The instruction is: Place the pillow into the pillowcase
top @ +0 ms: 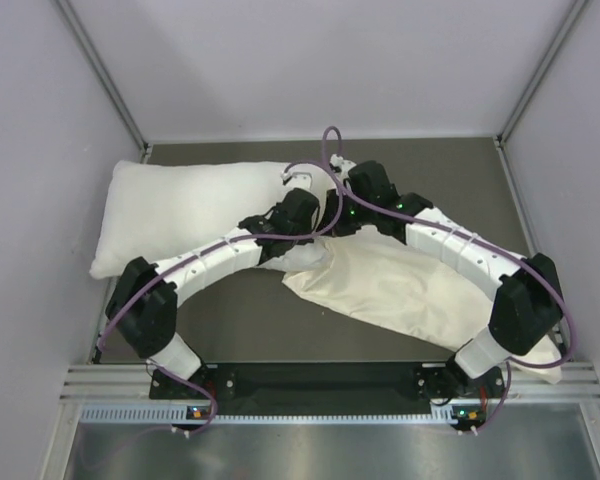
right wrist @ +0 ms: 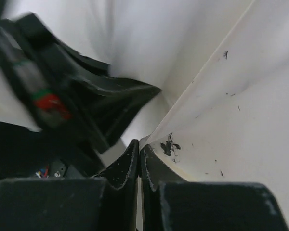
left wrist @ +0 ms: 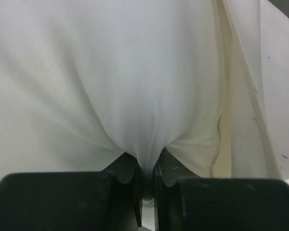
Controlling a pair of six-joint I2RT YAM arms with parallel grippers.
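Two soft things lie on the dark tabletop (top: 242,322), one of each kind. Toward the back-left corner sits the pillow (top: 180,210), plump, bright white and smooth, a rectangle with rounded corners. Its right end reaches the middle of the tabletop. There the left gripper (left wrist: 145,164) is clenched on a pinch of the white fabric, and in the left wrist view puckers fan out from the closed black jaws. Just right of that pinch hangs a yellower, thinner layer with a loose edge. This is the pillowcase (top: 400,290), limp, cream and wrinkled. It spreads from the middle toward the front-right corner and passes under the right arm (top: 460,250). The right gripper (right wrist: 139,150) is closed tight on the thin edge of that cream cloth, which is flecked there with small dark specks. Most of the pillow lies outside the pillowcase, and the arms hide whether its right end is inside. There are two arms, both white-shelled with black joints. Each carries one purple cable (top: 330,140), and they meet above the seam between the two fabrics.
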